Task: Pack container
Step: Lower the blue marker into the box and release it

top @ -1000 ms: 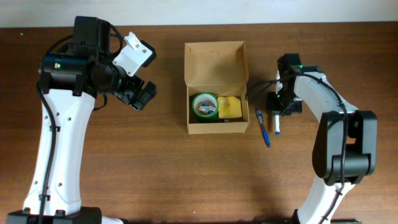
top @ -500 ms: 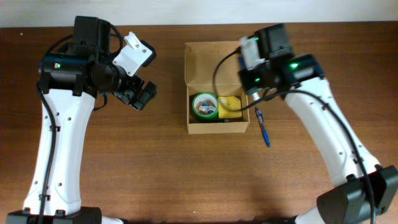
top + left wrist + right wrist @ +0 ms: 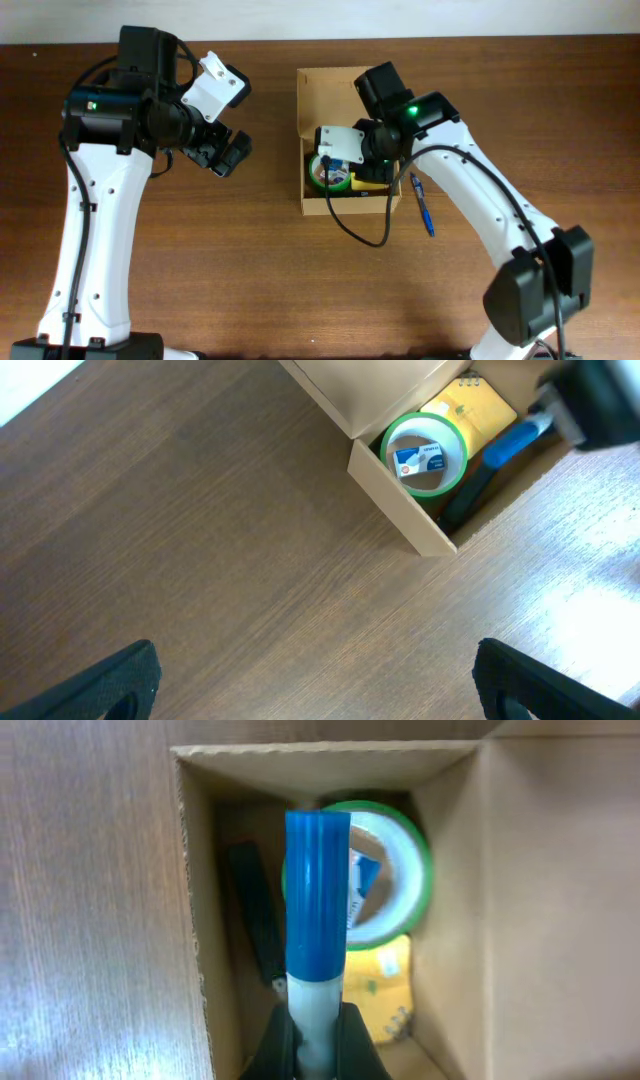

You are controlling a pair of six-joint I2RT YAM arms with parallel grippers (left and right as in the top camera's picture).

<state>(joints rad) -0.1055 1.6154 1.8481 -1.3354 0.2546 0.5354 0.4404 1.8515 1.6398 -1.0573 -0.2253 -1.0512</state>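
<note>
Right tool (image 3: 318, 1026) clamping blue-capped marker (image 3: 317, 890), moved over container (image 3: 350, 206) since before, left tool (image 3: 228, 154) spread, unmoved

A blue pen (image 3: 422, 205) lies flat on the brown wooden table (image 3: 300, 290).

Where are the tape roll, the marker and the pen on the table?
tape roll (image 3: 392, 444), left wrist view, green rim.
marker (image 3: 317, 890), right wrist view, blue cap.
pen (image 3: 422, 205), overhead view, blue barrel.
</note>
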